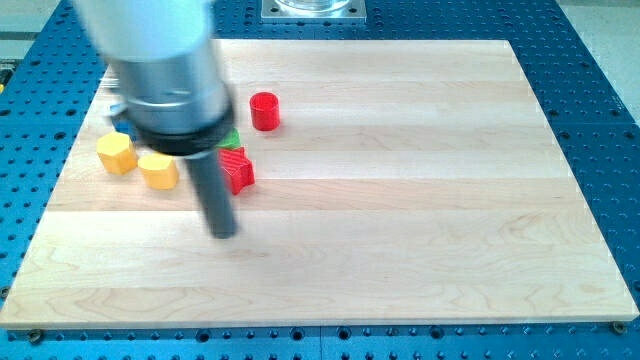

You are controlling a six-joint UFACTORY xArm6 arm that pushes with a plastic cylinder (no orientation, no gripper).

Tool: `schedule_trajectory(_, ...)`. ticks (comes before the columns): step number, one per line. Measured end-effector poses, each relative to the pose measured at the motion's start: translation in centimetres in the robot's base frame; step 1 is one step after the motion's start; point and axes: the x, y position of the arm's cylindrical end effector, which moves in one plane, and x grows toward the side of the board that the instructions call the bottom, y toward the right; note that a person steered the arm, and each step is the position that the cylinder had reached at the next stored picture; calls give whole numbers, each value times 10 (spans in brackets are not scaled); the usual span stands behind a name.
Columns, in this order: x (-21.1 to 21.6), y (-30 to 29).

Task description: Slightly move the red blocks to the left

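1. Nearest the camera is my tip (pixel 224 233), the lower end of the dark rod, resting on the wooden board (pixel 400 220) toward the view's left.
2. I have no fingers or jaws on this rig, only the straight rod under a blurred grey housing (pixel 165 75), so nothing is gripped.
3. Taking my tip as the landmark, the red angular block (pixel 239 171) lies just above it and a little to the view's right, close to the rod's side; I cannot tell if they touch.
4. Farther above my tip, toward the view's top and slightly right, stands the red cylinder (pixel 265 111), well apart from the rod's end.
5. A green block (pixel 232 140) peeks out between the two red ones, right beside the housing; its shape is mostly hidden.
6. Up and to the view's left of my tip sit two yellow blocks: one (pixel 158 171) close by, the other (pixel 116 153) just beyond it.
7. A sliver of blue block (pixel 124 128) shows above the far yellow one, largely covered by the housing.
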Motion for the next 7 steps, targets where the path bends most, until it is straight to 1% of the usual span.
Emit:
schedule_trajectory(1, -29, 27)
schedule_trajectory(2, -50, 25)
schedule_trajectory(5, -55, -3)
schedule_trajectory(6, -68, 36)
schedule_trajectory(7, -89, 60)
